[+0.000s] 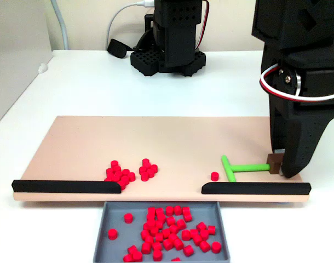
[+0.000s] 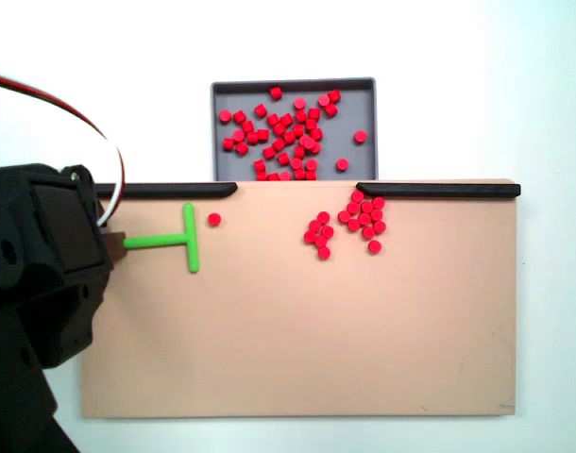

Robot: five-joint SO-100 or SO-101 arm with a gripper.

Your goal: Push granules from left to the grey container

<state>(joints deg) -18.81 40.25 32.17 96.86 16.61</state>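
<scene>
Fixed views show the hand (image 1: 280,164) lowered upright, clamping the green pusher's (image 1: 241,167) brown end.

Tan board (image 1: 128,142) flat on white table (image 1: 101,82). Two black bars along one long edge w/ a gap between: one (image 1: 65,186) at left, other (image 1: 254,188) at right in the fixed view from the tray side. Green T pusher (image 1: 238,167) lies on board just beside right bar, brown block (image 1: 275,163) at stem end. White cable (image 1: 123,16) at back of table.
</scene>
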